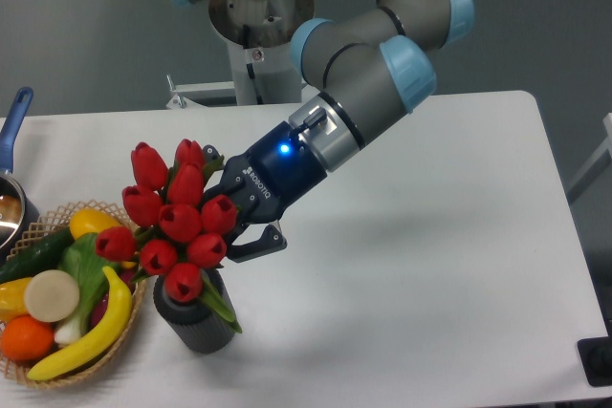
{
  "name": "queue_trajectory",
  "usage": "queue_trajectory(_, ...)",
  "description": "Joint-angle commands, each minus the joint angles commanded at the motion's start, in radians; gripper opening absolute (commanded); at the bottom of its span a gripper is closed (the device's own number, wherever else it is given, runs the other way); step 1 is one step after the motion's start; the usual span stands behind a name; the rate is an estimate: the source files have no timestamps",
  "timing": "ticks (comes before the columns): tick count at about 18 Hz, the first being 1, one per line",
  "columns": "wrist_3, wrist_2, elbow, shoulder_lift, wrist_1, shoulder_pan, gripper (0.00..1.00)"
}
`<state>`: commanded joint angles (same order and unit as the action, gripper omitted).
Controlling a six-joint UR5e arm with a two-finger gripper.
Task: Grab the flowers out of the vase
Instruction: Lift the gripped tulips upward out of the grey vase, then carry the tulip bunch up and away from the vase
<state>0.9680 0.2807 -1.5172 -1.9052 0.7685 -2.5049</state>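
Gripper point(232, 209) clamped on the flowers point(177, 222) above the vase point(196, 317); stems largely hidden behind buds, one finger point(256, 246) visible.

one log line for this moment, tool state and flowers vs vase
tool: shut on flowers | flowers: gripped, buds above rim, stem ends hidden | vase: upright on table, beside basket | phase: lifting

White table point(430, 265), rounded corners. On it: dark grey ribbed vase point(196, 324) near the front left; wicker basket point(115, 346) of fruit beside it; blue-handled pot point(13, 140) at left edge.
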Motion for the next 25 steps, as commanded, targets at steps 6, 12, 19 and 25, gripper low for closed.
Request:
queue_trajectory(6, -0.093, 0.002, 0.066, -0.002, 0.0, -0.011, 0.45)
queue_trajectory(12, -0.14, 0.003, 0.058, 0.008, 0.0, -0.047, 0.44)
queue_trajectory(19, -0.138, 0.011, 0.045, 0.028, 0.002, -0.201, 0.44)
queue_trajectory(25, -0.124, 0.011, 0.041, 0.026, 0.0, -0.272, 0.44)
